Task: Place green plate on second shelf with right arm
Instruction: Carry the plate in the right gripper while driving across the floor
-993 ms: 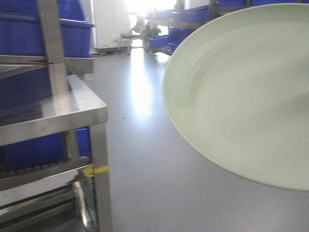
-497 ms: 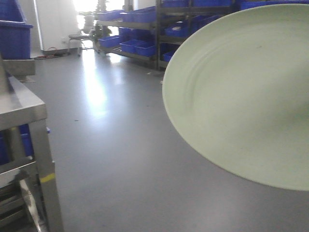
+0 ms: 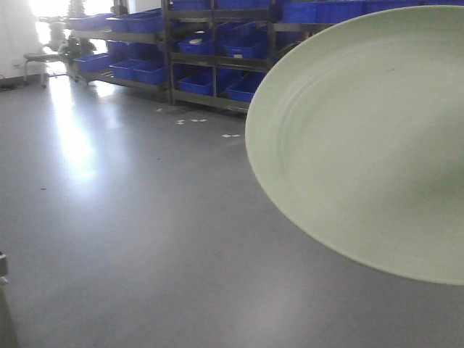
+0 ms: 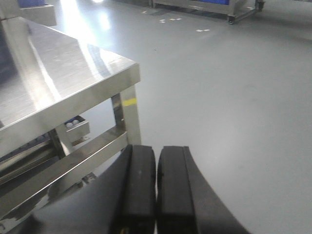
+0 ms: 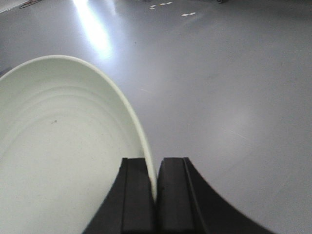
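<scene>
- I read the right end effector (image 5: 155,195) as clenched on the green plate (image 5: 63,161), with the raised rim pinched edge-on between its two black fingers.
- The plate body extends to the left of the fingers and away from them, ringed inner face toward the wrist camera.
- In the front view the plate hangs tilted above the grey floor (image 3: 130,239).
- The left end effector (image 4: 157,190) is clenched on nothing, near a stainless steel shelf unit (image 4: 73,73).
- Racks of blue bins (image 3: 210,43) stand well behind.

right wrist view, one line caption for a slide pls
Right gripper pinching the rim of the green plate above a grey floor.
</scene>
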`<state>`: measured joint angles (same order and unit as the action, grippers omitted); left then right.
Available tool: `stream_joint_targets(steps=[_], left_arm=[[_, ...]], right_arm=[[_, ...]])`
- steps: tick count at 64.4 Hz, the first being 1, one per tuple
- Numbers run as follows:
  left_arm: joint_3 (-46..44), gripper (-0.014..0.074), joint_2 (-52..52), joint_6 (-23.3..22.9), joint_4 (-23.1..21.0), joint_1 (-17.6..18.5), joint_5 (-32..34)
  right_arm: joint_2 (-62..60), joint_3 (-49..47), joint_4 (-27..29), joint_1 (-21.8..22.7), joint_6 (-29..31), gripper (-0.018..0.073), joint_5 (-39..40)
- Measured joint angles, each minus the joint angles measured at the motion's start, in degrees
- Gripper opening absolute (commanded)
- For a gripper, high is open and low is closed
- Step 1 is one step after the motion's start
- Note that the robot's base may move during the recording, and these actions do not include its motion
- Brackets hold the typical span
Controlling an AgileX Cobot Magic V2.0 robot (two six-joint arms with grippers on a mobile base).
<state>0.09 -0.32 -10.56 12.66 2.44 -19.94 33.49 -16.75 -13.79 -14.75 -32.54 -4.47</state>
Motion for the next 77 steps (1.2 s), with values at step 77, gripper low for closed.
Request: stream_joint_targets(steps=[77], left_arm=[[0.0,0.0125,0.0,0.0,0.0,0.0,0.0]], right_arm=[[0.0,0.0,0.0,0.0,0.0,0.0055,0.0]])
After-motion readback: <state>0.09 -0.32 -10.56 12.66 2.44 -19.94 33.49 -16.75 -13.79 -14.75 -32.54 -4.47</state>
